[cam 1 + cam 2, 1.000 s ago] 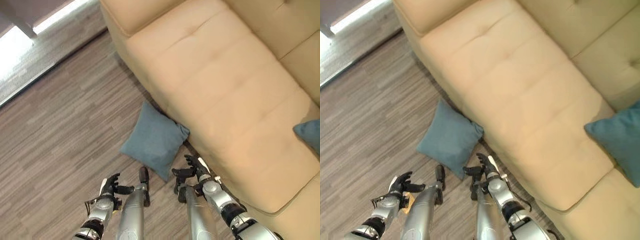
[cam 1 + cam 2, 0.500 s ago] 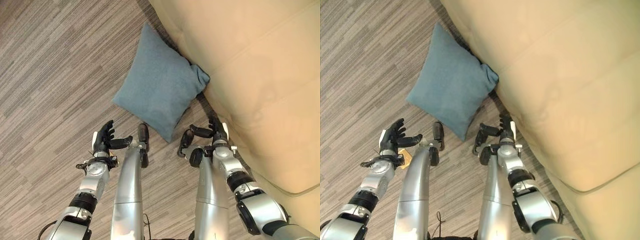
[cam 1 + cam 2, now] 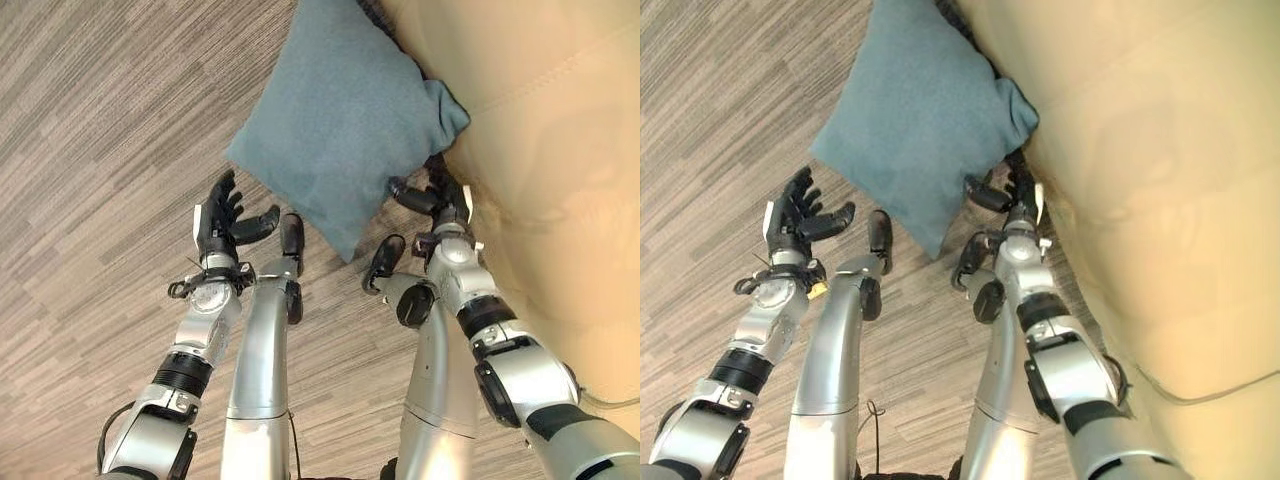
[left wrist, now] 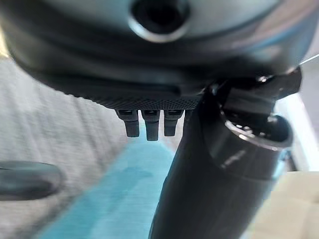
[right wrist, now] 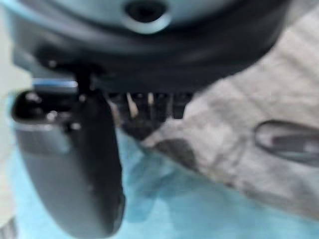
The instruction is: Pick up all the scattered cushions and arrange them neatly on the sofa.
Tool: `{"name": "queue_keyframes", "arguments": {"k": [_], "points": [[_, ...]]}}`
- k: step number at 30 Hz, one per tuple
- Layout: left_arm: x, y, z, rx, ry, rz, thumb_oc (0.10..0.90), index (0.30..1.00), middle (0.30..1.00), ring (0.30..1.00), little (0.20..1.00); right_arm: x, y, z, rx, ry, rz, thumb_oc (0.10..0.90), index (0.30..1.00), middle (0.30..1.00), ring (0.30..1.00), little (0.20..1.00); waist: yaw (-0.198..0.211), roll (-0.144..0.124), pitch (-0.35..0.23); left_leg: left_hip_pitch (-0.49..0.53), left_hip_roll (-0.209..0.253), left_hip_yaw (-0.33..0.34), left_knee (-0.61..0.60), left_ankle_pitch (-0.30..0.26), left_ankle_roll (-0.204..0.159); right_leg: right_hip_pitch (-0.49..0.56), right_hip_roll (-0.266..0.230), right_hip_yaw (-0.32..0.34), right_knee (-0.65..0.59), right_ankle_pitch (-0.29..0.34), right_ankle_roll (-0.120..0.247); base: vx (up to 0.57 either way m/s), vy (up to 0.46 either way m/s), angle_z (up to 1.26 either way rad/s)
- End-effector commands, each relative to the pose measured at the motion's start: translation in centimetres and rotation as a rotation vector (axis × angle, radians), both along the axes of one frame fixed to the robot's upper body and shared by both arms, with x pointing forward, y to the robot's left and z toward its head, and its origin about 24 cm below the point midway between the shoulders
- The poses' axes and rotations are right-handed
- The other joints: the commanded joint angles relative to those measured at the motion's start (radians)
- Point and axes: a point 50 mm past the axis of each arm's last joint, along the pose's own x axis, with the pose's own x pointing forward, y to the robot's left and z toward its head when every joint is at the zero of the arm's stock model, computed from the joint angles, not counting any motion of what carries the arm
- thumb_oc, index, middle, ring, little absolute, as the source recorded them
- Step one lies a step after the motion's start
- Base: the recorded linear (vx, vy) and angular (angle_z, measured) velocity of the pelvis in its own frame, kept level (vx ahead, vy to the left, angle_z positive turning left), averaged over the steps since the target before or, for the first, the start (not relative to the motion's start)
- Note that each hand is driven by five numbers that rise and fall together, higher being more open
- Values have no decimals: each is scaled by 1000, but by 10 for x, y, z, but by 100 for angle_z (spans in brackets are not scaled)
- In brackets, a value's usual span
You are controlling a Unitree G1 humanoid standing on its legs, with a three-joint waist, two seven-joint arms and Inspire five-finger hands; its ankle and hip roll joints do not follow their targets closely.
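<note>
A grey-blue cushion (image 3: 345, 120) lies on the wooden floor, its far corner leaning against the front of the beige sofa (image 3: 560, 150). My left hand (image 3: 222, 218) hovers open just off the cushion's near left edge, fingers spread and apart from the fabric. At the cushion's near right edge, close to the sofa front, my right hand (image 3: 440, 205) is open too, with its thumb reaching toward the cloth. The cushion (image 4: 114, 199) shows blue past my left fingers (image 4: 147, 124) in the left wrist view, and the cushion (image 5: 199, 199) lies right under my right hand (image 5: 75, 164) in the right wrist view.
Striped grey-brown wooden floor (image 3: 90, 150) spreads out to the left and near side. The sofa's front takes up the right side, close beside my right arm.
The camera has dropped lower and closer, so the cushion looks bigger. Both hands have advanced toward the cushion's near edges, the left one lowered with spread fingers.
</note>
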Motion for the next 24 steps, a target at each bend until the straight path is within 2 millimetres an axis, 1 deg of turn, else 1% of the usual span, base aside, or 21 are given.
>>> {"name": "queue_keyframes", "arguments": {"k": [1,2,3,4,7,8,9,11,12,13,15,16,17,21,24], "points": [[-22,13,-10,-22,-43,49,800,900,900,900,900,-5,-11,-16,-11,22,-56,800,900,900,900,900,2,29,-121,-59,-48,5,-17,-85,54,-49,24,145,-88,1,118,28,-23,10],[-21,13,-10,-22,-44,49,800,900,900,900,900,-4,-11,-15,-11,21,-56,800,900,900,900,900,2,29,-121,-63,-49,5,-15,-86,54,-52,24,146,-86,0,118,41,-28,9],[-22,6,1,-1,-92,12,800,900,900,900,900,3,-13,12,-13,-29,-66,800,900,900,900,900,24,33,-116,-89,-60,-1,-2,-84,54,-80,14,149,-64,-8,113,35,-15,7],[-22,6,2,-1,-95,12,800,900,900,900,900,3,-14,14,-13,-31,-66,800,900,900,900,900,24,34,-116,-92,-60,-1,0,-84,54,-83,13,150,-61,-9,113,40,-26,9],[-20,-3,15,5,-145,-24,800,900,900,900,900,7,-9,35,-20,-76,-52,800,900,900,900,900,41,38,-114,-117,-73,-8,16,-82,56,-108,3,154,-39,-17,108,31,-29,15],[-19,-12,25,5,-183,-62,800,900,900,900,900,9,-5,47,-13,-108,-38,580,571,571,571,571,51,41,-115,-126,-78,-10,19,-79,56,-118,-2,156,-32,-19,106,45,-36,12],[-19,-17,30,7,-203,-82,800,900,900,900,900,10,-5,56,-24,-132,-32,400,300,300,300,300,55,44,-115,-132,-81,-11,20,-79,56,-124,-6,158,-29,-19,106,37,-28,14],[-18,-27,38,19,-234,-116,800,900,900,900,900,9,-4,67,-36,-175,-17,400,300,300,300,300,58,47,-116,-138,-87,-15,21,-75,56,-125,-11,155,-27,-23,104,15,-11,10],[-17,-30,39,25,-237,-129,800,900,900,900,900,9,-2,73,-26,-203,-6,400,300,300,300,300,58,44,-118,-139,-89,-17,20,-73,55,-125,-11,154,-26,-24,102,4,-12,4],[-17,-31,40,25,-238,-130,800,900,900,900,900,9,-2,73,-25,-203,-7,400,300,300,300,300,59,45,-119,-139,-89,-18,19,-73,55,-125,-12,154,-26,-24,102,4,-6,5],[-16,-35,40,31,-233,-142,800,900,900,900,900,5,3,83,-3,-274,17,400,300,300,300,300,56,29,-133,-140,-90,-18,11,-70,55,-122,-8,149,-34,-20,101,2,-4,4],[-16,-35,39,32,-232,-142,800,900,900,900,900,5,3,82,-3,-274,17,400,300,300,300,300,56,28,-134,-140,-90,-18,10,-69,55,-122,-8,149,-36,-19,101,0,0,0],[-14,-35,35,33,-212,-133,800,900,900,900,900,2,8,86,1,-319,34,400,300,300,300,300,51,16,-142,-133,-88,-15,-2,-69,54,-109,-4,141,-55,-13,103,0,0,0],[-12,-32,30,31,-186,-104,800,900,900,900,900,-8,21,78,-57,-380,72,400,300,300,300,300,30,-7,-159,-69,-76,-18,-93,-54,49,-30,18,103,-157,10,122,-59,10,1],[-11,-32,29,42,-179,-98,800,900,900,900,900,-17,23,72,-106,-415,78,400,300,300,300,300,13,-18,-168,5,-69,-29,-178,-39,48,45,40,74,-231,30,137,-76,28,3]]}}
